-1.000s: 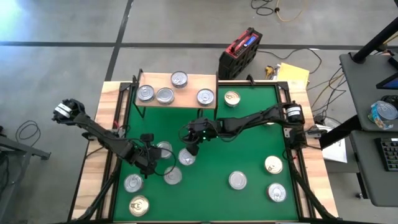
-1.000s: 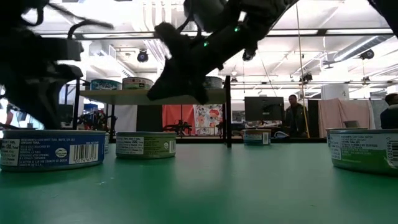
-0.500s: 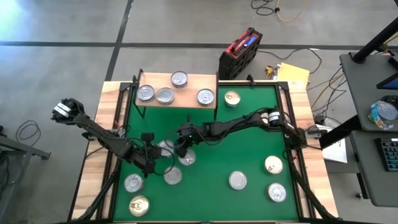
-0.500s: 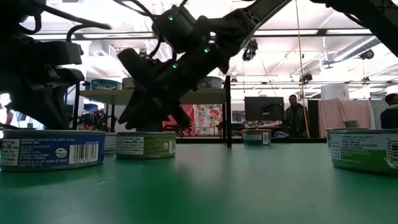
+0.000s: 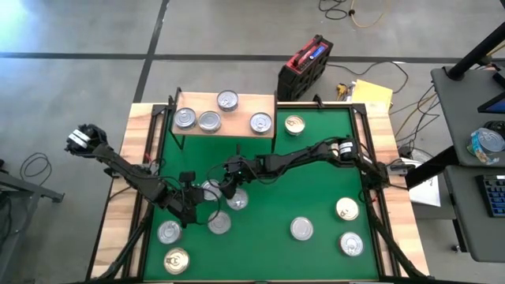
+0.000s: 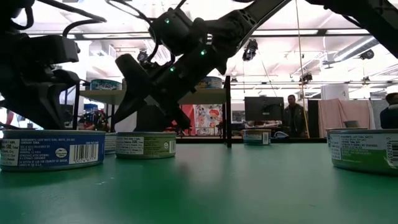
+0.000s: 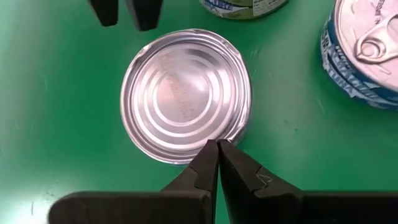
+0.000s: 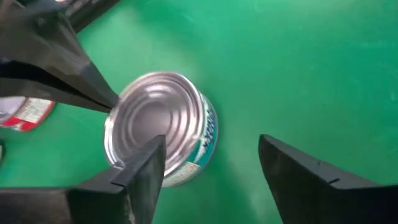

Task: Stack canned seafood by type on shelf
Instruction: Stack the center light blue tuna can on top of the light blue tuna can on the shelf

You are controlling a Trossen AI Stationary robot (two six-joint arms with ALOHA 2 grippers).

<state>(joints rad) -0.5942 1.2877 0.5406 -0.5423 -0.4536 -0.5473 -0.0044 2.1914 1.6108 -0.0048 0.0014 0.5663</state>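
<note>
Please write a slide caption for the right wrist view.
Open right gripper approaches a ribbed silver tin on the green mat.

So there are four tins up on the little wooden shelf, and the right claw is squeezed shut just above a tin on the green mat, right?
Nearly. The shelf does carry four tins, as the high view shows. But the right gripper is open, not shut: the right wrist view shows its fingers spread wide beside the ribbed silver tin on the green mat.
</note>
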